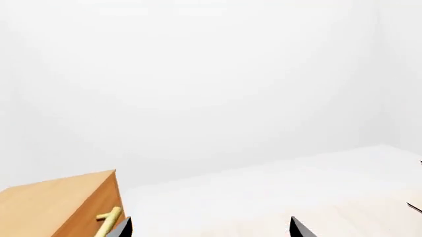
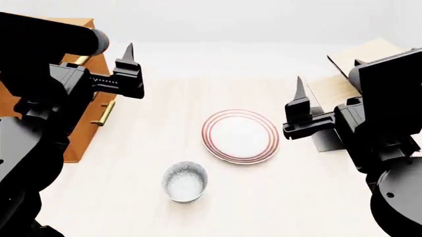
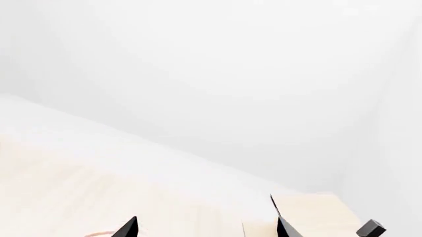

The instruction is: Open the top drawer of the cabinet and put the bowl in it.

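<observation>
The orange-brown cabinet (image 2: 82,131) stands at the left, partly hidden by my left arm. Its drawers look shut, and two brass bar handles (image 2: 105,112) show on its front. The left wrist view shows the cabinet's top corner (image 1: 59,207) and the top drawer's handle (image 1: 108,219) just beside one fingertip. The speckled bowl (image 2: 185,181) stands upright on the table, front centre. My left gripper (image 2: 128,52) is open and empty, raised next to the cabinet front; the left wrist view (image 1: 209,229) shows its fingertips far apart. My right gripper (image 2: 300,86) is open and empty at the right, also shown in the right wrist view (image 3: 205,229).
A flat white red-ringed plate (image 2: 240,136) lies behind and to the right of the bowl. A pale tilted wooden rack (image 2: 362,59) stands at the far right behind my right gripper, and shows in the right wrist view (image 3: 316,212). The pale wooden table (image 2: 165,98) runs back to a white wall.
</observation>
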